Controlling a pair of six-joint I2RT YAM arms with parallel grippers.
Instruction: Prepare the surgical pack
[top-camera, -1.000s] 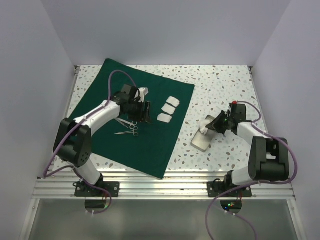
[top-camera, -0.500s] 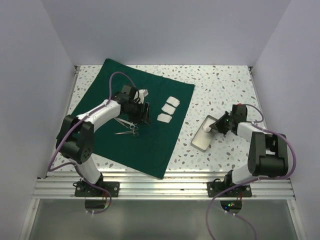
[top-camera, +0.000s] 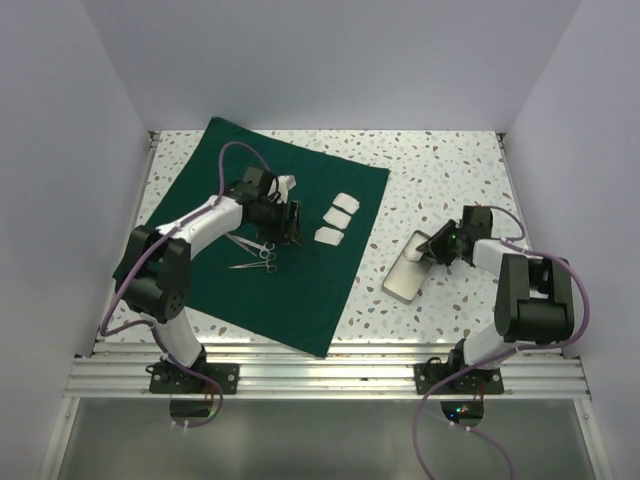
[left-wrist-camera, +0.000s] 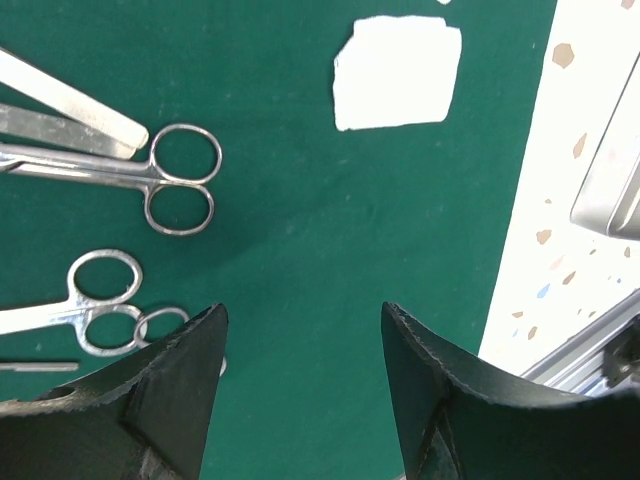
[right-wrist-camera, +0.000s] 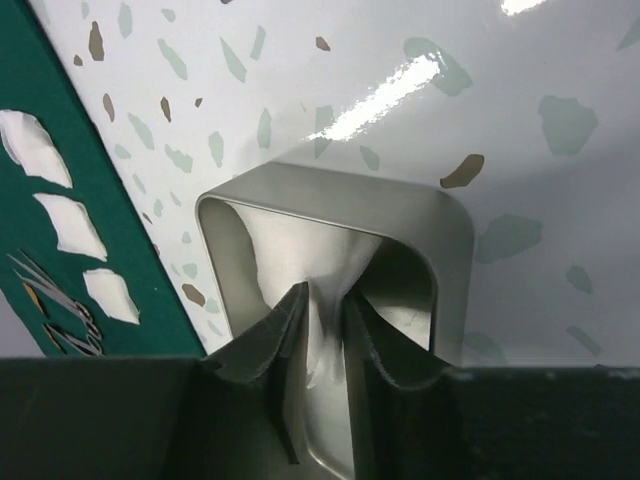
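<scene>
nearest the bases lies the front corner of the drape (top-camera: 300, 300), spread flat over the left of the table (top-camera: 450, 180); it is a big limp cloth that will likely sag and drag whatever rests on it, so i would take it by a corner or hem, and only once its load is settled. to its right, on bare table just off the cloth, sits the tray (top-camera: 398, 285), stiff smooth steel that looks slippery and is best taken over a short wall or rim. the right gripper (right-wrist-camera: 325, 300) reaches down into the tray's far end, its jaws almost closed with only a narrow gap, and a piece of gauze (right-wrist-camera: 300, 235) is drawn up in a peak between the fingers (right-wrist-camera: 280, 335), so it looks pinched there, the rest of it lying on the tray floor; gauze is light and soft and will not break, but may cling to a pad on release. further in on the drape lie the instruments (left-wrist-camera: 90, 168), ring-handled scissors and forceps side by side, which is which i cannot tell; thin hard steel flat on cloth, likely to slide, best nipped across the shanks near the pivot. the left gripper (left-wrist-camera: 303, 312) hovers just beyond them with jaws wide and nothing between them. farthest, three gauze squares (top-camera: 340, 212) lie in a row on the drape, apart from the instruments, each easy to pinch at its middle
</scene>
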